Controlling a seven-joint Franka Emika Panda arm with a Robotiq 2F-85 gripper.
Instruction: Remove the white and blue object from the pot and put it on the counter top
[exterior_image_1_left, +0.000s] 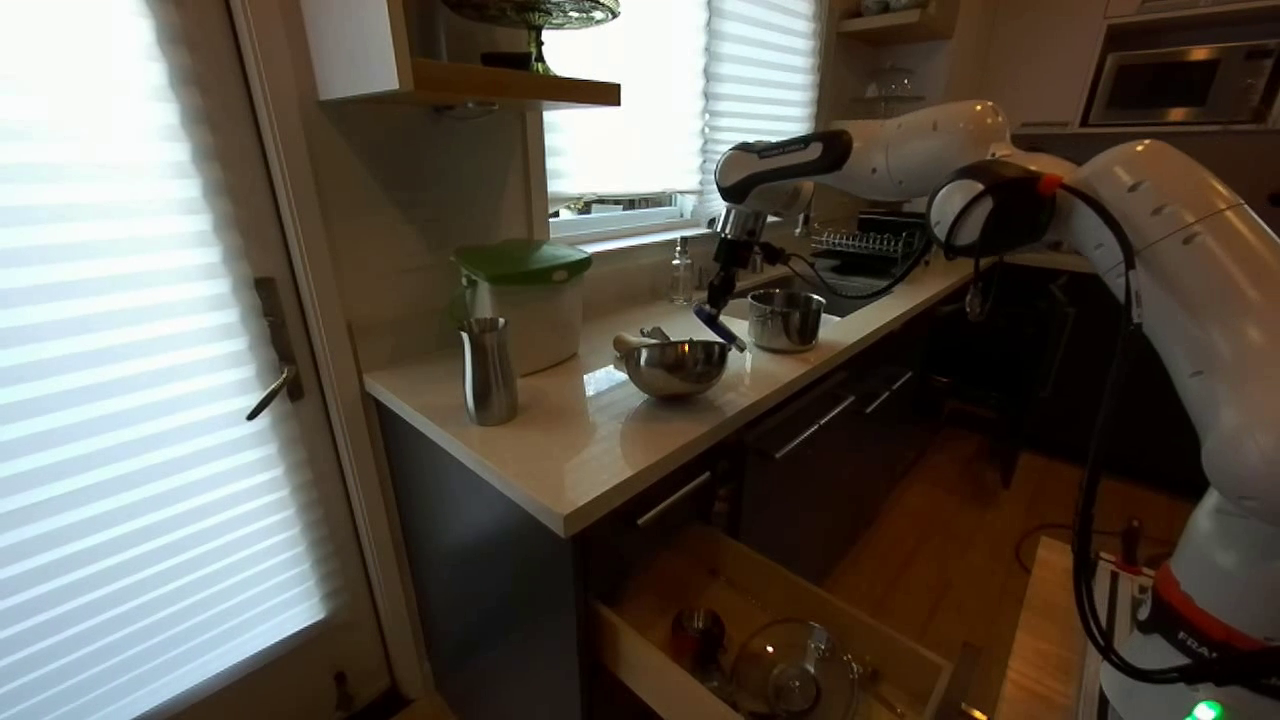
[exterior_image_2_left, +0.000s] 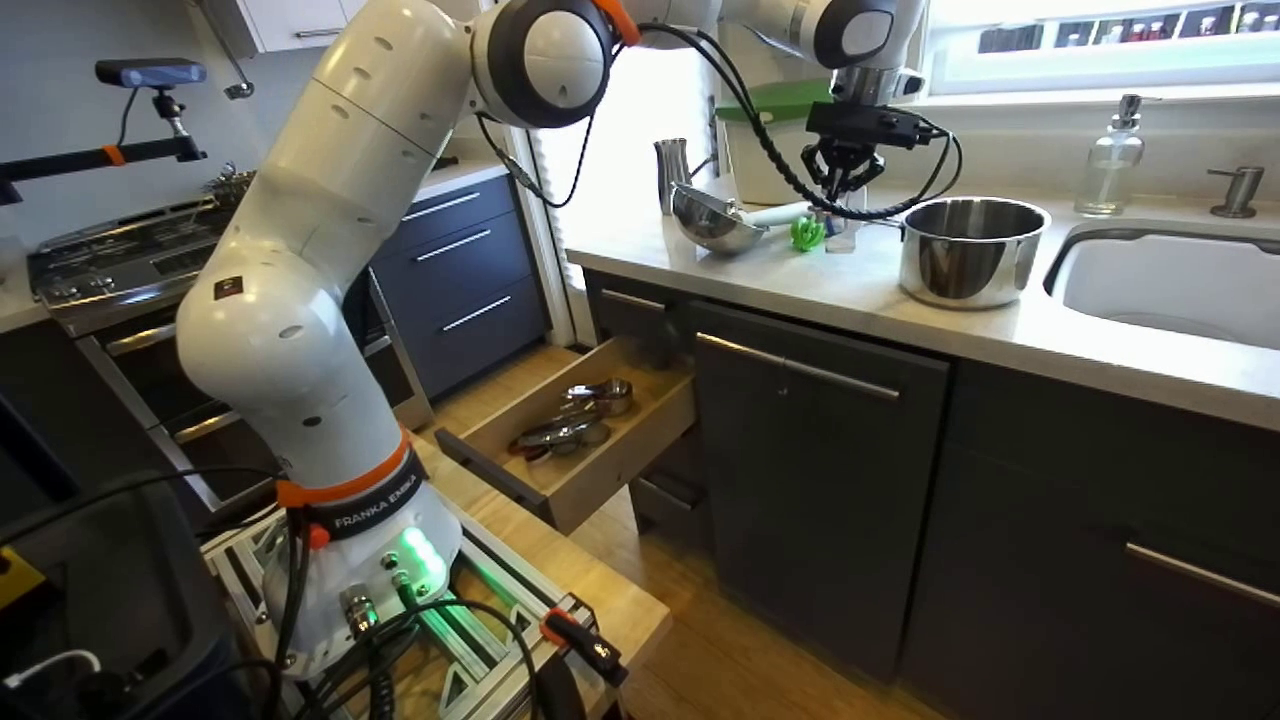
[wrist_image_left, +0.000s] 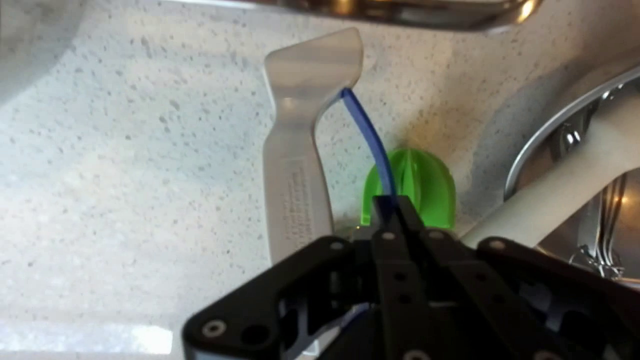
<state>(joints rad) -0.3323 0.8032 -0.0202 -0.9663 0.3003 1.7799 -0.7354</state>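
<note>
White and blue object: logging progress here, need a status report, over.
Pincer shut on white and blue object. Outside pot, over counter top; contact unclear. Green ribbed item close by, possibly in the way.

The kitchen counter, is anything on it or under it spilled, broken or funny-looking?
Yes: a drawer under the counter top stands wide open, with shiny metal tools showing inside. It looks odd because the cabinet fronts beside it are shut. I see nothing spilled or broken.

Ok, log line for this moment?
gripper: shut on long white-and-blue plastic tool; tool: outside straight-sided shiny steel pot, over pale smooth counter top; counter contact: unclear; release: pending
</note>
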